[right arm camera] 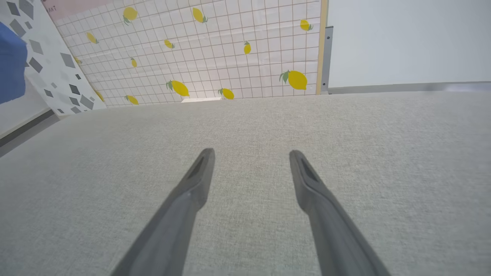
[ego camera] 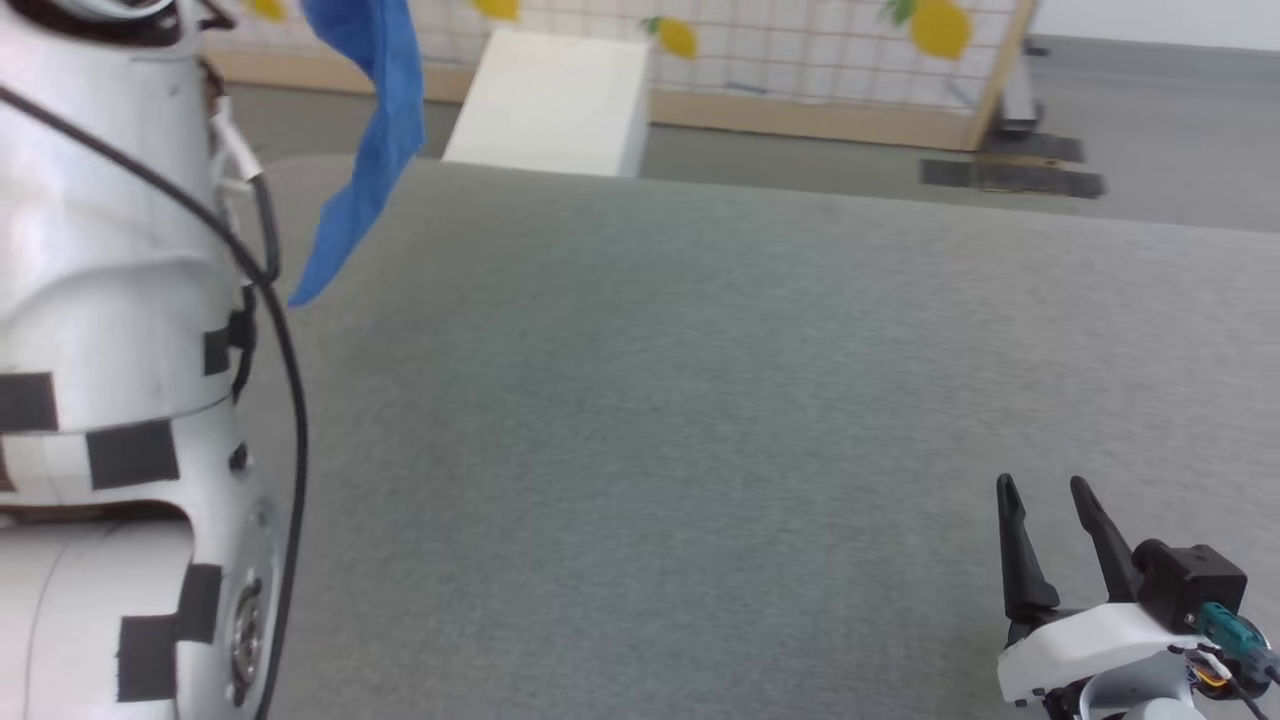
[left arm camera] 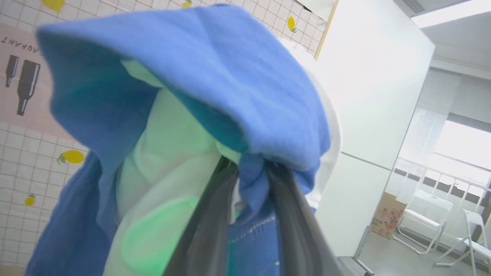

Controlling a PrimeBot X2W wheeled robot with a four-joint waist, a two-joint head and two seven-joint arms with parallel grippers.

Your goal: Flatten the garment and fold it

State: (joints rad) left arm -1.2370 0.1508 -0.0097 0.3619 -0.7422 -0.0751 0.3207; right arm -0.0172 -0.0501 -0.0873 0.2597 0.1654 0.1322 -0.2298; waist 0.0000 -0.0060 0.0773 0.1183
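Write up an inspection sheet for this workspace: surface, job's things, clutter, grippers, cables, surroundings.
Surface: grey fabric table, flat, no wrinkles.
Job's things: garment bunched and lifted off the table; a blue sleeve hangs at the head view's upper left.
Clutter: nothing seen.
Grippers: left gripper shut on the garment; right gripper open, holding nothing, low over the table.
Cables: black cable runs down the left arm; small wires at the right wrist.
Surroundings: lemon-print panel, white box, folding chairs, bright window.
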